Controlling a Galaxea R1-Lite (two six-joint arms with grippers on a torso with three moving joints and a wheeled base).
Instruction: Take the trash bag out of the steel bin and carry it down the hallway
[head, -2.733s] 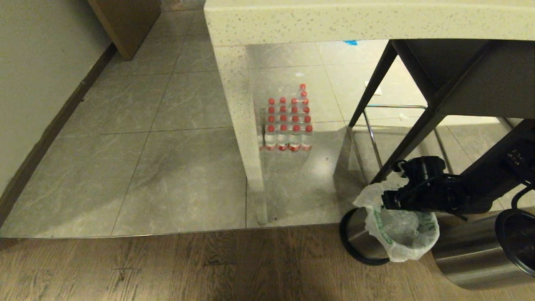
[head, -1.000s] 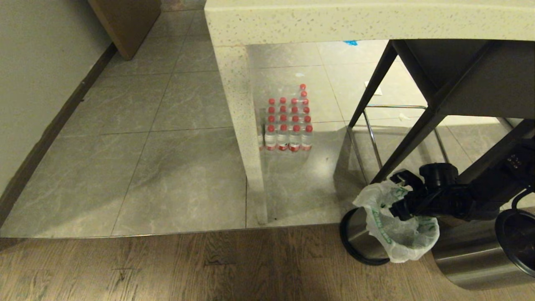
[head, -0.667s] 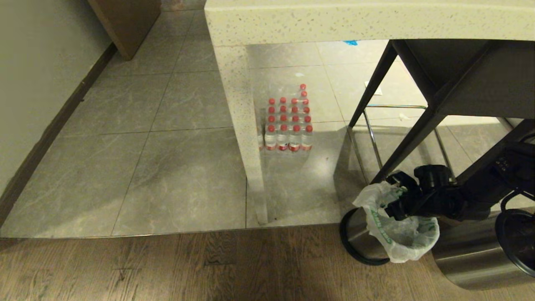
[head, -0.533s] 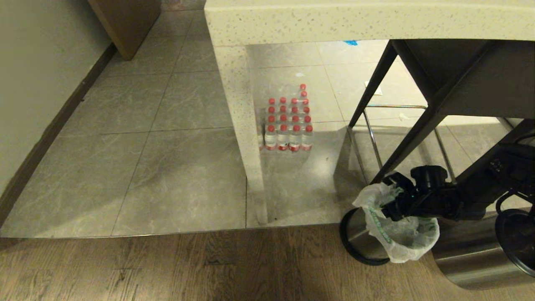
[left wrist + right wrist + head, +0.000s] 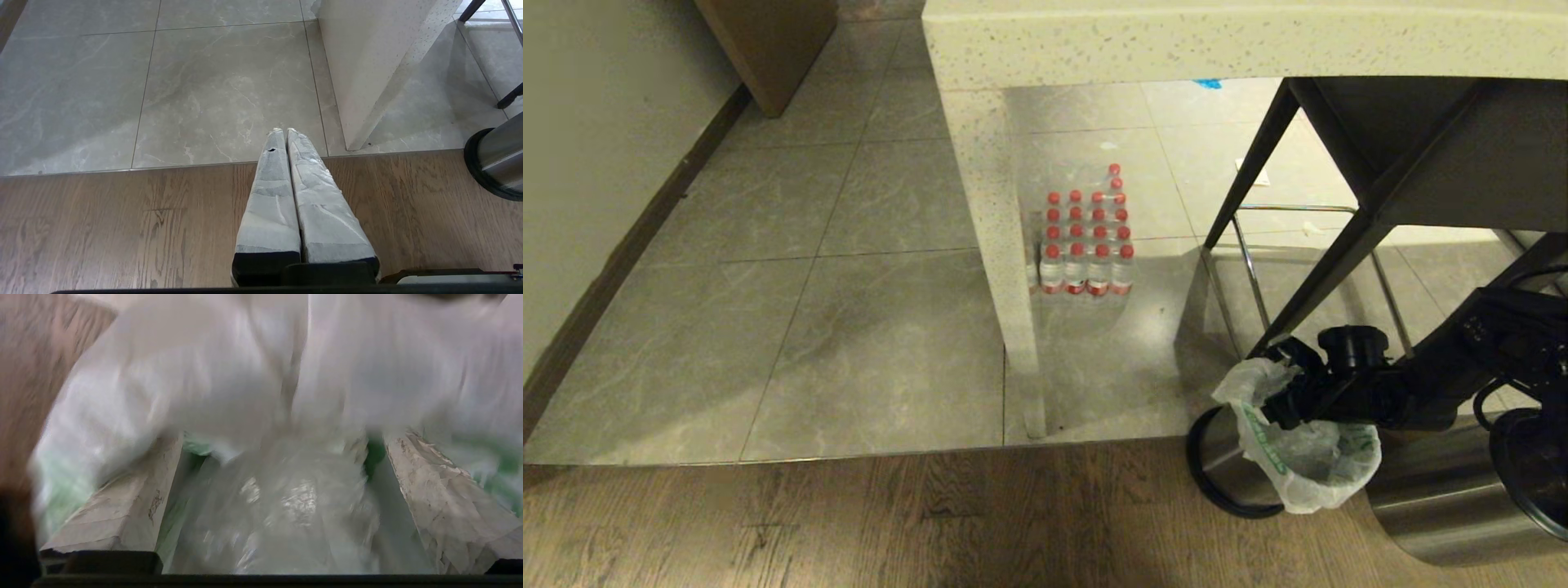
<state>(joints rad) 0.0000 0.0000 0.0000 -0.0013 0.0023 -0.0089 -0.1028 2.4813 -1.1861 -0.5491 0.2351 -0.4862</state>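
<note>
The trash bag, thin white plastic with green lettering, lines the small steel bin, which has a black ring and stands at the edge of the wood floor. My right gripper reaches in from the right and sits at the bag's far-left rim. In the right wrist view the right gripper is open, its fingers spread wide with crinkled trash bag plastic bunched between them. My left gripper hangs shut and empty above the floor seam. The steel bin shows at that view's edge.
A second, larger steel bin stands right against the bagged one. A black stool frame rises just behind them. The stone counter leg and a pack of water bottles lie to the left. A wall borders the tiled hallway.
My right gripper has turned at the wrist and lowered a little at the bag's far-left rim. The bag's rim has crumpled slightly. The bin has not moved.
</note>
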